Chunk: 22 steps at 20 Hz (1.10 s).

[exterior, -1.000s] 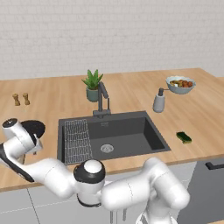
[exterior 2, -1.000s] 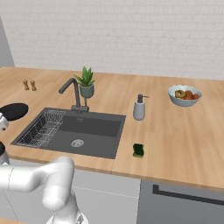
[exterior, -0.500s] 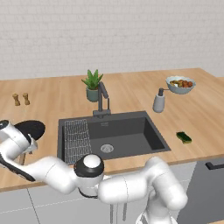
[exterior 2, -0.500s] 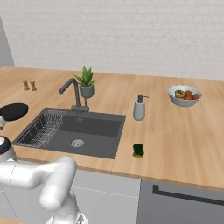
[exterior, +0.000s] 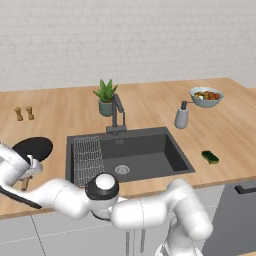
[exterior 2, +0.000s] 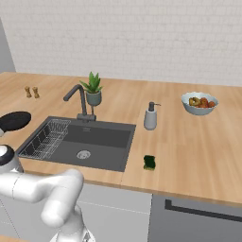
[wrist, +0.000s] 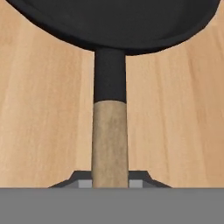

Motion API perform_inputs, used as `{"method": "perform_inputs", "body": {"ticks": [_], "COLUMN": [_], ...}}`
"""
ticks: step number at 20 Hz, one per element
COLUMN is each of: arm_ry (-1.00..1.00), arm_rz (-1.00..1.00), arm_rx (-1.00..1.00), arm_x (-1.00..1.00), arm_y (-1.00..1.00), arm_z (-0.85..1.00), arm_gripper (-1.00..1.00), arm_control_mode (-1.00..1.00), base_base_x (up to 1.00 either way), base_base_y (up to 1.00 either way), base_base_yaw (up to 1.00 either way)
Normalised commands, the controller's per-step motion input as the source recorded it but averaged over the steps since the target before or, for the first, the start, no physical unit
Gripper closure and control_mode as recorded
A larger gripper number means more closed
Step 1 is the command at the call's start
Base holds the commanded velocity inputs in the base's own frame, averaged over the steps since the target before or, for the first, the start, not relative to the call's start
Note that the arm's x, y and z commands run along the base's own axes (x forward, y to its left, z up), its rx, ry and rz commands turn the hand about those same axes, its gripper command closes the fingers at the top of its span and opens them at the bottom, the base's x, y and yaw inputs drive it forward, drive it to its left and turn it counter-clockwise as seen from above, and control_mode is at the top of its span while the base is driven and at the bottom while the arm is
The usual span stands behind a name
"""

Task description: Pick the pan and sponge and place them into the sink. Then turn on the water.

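Clamping now: end effector [wrist: 110, 183] closed on pan [wrist: 109, 22] handle.

1. Pan [wrist: 109, 19]: in the hand view its black bowl runs off the top edge.
2. Its wooden handle [wrist: 110, 144] sinks behind the bottom band, so the end effector [wrist: 110, 183] fingertips barely show.
3. Bowl [exterior: 206, 97] contents: too small to name.
4. 2 small items [exterior: 24, 113] at the counter's back left: too tiny to identify.

Black pan [wrist: 113, 22] with pale wooden handle; dark grey sink [exterior: 145, 152]; green-and-yellow sponge [exterior: 210, 157].
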Motion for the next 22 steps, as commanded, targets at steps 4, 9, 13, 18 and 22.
{"method": "perform_inputs", "body": {"ticks": [4, 9, 13, 18, 22], "arm_ry": [-0.27, -0.34, -0.38, -0.39, -0.37], "arm_rz": [-0.13, -0.11, -0.1, -0.03, 0.0], "arm_rx": [0.0, 0.0, -0.03, -0.01, 0.01], "arm_x": [-0.57, -0.48, -0.23, -0.59, -0.88], "arm_y": [-0.81, -0.99, -0.63, -0.85, -0.96], "arm_z": [-0.24, -0.06, 0.14, 0.25, 0.56], "arm_gripper": [1.0, 1.0, 1.0, 1.0, 1.0], "arm_control_mode": [-1.0, -1.0, -1.0, -1.0, -1.0], "base_base_x": [0.0, 0.0, 0.0, 0.0, 0.0], "base_base_y": [0.0, 0.0, 0.0, 0.0, 0.0], "base_base_yaw": [0.0, 0.0, 0.0, 0.0, 0.0]}}
